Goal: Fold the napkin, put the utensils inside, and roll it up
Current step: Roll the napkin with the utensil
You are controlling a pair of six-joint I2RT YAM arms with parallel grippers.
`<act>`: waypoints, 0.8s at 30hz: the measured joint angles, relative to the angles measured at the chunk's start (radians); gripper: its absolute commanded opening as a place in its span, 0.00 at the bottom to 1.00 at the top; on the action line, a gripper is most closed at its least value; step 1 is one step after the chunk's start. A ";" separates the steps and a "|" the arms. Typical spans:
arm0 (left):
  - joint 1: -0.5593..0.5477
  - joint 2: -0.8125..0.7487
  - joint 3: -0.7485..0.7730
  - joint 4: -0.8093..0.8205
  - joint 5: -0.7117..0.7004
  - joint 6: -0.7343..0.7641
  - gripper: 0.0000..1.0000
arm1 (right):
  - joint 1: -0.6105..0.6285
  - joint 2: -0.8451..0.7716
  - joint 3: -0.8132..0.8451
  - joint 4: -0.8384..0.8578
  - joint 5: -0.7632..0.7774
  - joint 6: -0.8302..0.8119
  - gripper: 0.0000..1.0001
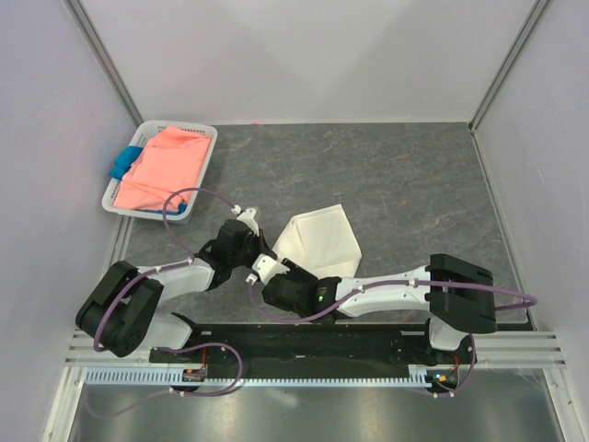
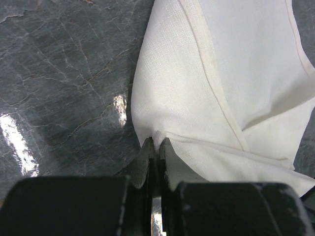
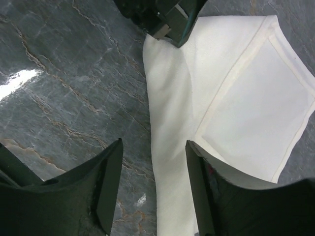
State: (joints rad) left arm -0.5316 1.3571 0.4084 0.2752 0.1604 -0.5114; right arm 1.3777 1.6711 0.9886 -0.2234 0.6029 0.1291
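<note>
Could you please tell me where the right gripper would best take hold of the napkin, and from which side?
Probably the napkin's folded left edge, nearer the arms than where the shut left gripper pinches it. The cloth lies flat, so come down from above with the open right gripper astride that edge, one finger on the bare table, and pinch inward.

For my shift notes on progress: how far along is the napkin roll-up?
Done: the napkin already lies folded over itself. In hand: the left gripper pinches its edge; the right gripper hangs open over the cloth. Left: no spoon shows in any view, so it is probably inside already and only rolling remains.
</note>
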 measured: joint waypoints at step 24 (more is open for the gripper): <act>0.002 0.004 0.006 -0.005 0.008 0.000 0.05 | -0.105 0.083 -0.047 0.100 -0.126 -0.070 0.47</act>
State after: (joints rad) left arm -0.5293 1.3613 0.4141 0.2707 0.1688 -0.5110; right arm 1.2724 1.7542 0.9413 -0.1234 0.4767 0.0589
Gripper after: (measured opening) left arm 0.072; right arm 0.495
